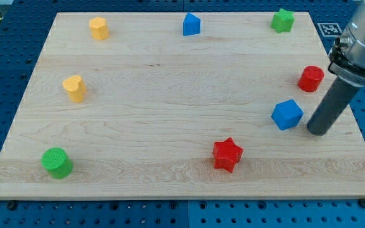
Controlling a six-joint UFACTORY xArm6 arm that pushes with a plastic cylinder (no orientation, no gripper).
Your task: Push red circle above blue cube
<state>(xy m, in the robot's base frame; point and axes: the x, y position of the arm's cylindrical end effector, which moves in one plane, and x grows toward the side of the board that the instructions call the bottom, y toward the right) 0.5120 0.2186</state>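
Observation:
The red circle [310, 78] is a short red cylinder at the view's right edge of the wooden board [170, 95]. The blue cube [287, 114] lies just below and to the left of it, a small gap apart. My tip [318, 131] rests on the board just right of the blue cube and below the red circle, touching neither. The dark rod rises from it toward the view's upper right.
A red star [227, 154] lies at the bottom centre. A green cylinder [57, 162] is at bottom left. A yellow heart [75, 88] and yellow hexagonal block are at left. A blue triangular block [191, 25] and green star [282, 20] sit along the top.

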